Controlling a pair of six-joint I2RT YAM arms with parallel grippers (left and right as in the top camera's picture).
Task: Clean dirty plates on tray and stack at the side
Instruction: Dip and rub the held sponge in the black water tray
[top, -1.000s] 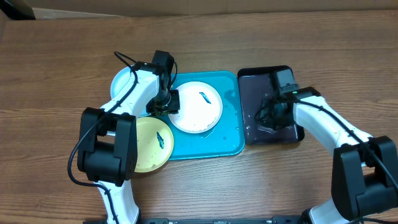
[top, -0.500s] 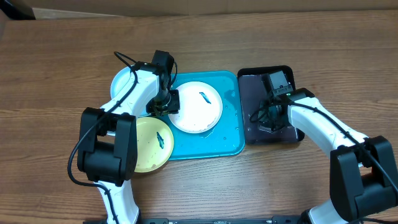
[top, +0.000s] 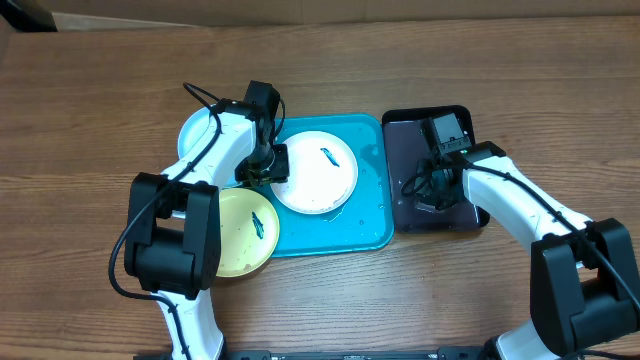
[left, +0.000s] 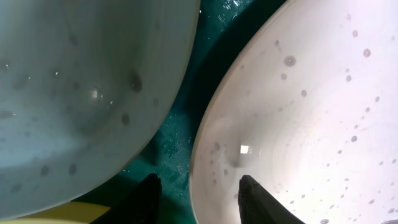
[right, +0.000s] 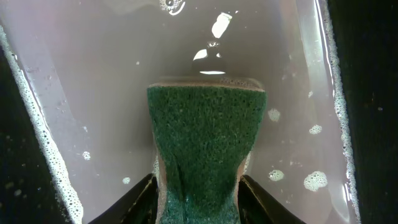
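Right gripper (right: 199, 196) squeezing sponge (right: 205, 143), blue plate (top: 195, 135) half hidden, left gripper (left: 200, 186) apparently loose

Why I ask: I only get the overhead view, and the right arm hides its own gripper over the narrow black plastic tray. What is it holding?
Observer: The right gripper is shut on a green rectangular sponge, which is pinched in at its middle.
Operator: Is that tray dry?
Observer: No. The narrow black plastic tray holds cloudy water with foam bubbles along its edges.
Operator: And the left gripper?
Observer: The left gripper is open. Its fingers straddle the rim of the round white plastic plate, one inside the plate and one outside.
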